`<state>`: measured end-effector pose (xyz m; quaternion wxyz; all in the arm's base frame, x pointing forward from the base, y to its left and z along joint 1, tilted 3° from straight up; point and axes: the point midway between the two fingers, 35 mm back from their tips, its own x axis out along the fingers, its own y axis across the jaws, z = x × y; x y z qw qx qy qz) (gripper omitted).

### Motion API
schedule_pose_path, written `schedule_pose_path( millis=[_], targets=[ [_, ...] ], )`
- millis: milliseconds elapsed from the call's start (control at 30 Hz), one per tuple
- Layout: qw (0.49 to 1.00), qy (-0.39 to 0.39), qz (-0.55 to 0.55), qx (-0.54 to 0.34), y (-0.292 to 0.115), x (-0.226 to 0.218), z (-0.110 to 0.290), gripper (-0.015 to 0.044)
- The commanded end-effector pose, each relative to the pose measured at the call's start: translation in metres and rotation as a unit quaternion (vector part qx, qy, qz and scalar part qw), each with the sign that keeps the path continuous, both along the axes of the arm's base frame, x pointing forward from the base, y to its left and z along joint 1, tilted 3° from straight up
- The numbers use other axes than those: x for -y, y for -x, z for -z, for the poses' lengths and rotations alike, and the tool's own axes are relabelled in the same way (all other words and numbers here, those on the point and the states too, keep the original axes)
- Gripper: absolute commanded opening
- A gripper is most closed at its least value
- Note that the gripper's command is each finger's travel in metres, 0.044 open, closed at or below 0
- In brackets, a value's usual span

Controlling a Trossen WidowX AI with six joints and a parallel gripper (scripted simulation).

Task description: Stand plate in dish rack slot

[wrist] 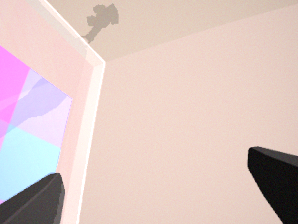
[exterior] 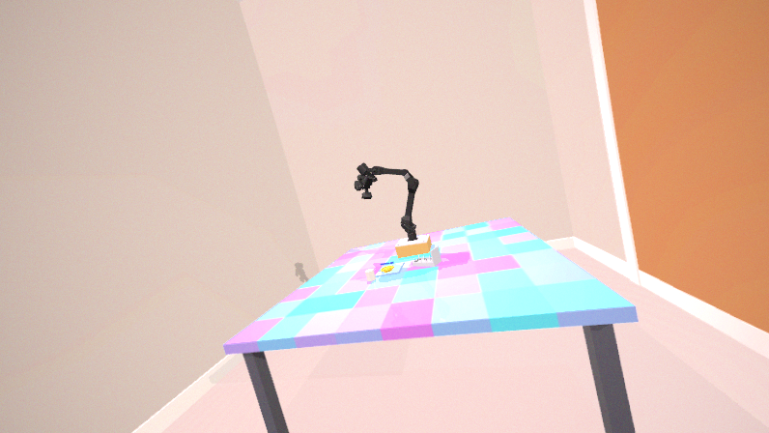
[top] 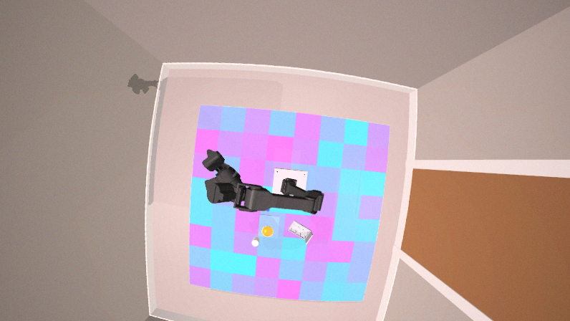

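The plate (top: 267, 231) (exterior: 387, 269) is a small orange-yellow disc lying flat on a pale blue mat (top: 275, 218) in front of the arm's base. The white dish rack (top: 301, 231) (exterior: 425, 260) stands just to its right on the table, empty. My gripper (top: 211, 159) (exterior: 366, 193) (wrist: 157, 171) is open and empty. It is held high above the table's left part, well away from the plate and the rack. The wrist view shows only the two dark fingertips, the floor, a wall corner and a strip of the table.
A small white cup (top: 255, 241) (exterior: 369, 274) stands left of the plate. The arm's base (top: 278, 175) (exterior: 412, 247) sits mid-table behind these things. The checkered pink and blue table (top: 223, 271) (exterior: 484, 301) stands in a room with walls close on the left.
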<state>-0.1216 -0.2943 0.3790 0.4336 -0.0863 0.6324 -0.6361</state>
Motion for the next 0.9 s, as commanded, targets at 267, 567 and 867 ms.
schedule_pose_path(
  millis=[267, 567, 867],
  targets=[
    [0.98, -0.068, -0.161, 0.095, -0.119, 0.062, 0.075, 0.04],
    [0.941, -0.15, -0.259, 0.156, -0.225, 0.065, 0.139, 0.04],
    [0.894, -0.245, -0.325, 0.19, -0.321, 0.028, 0.204, 0.04]
  ],
)
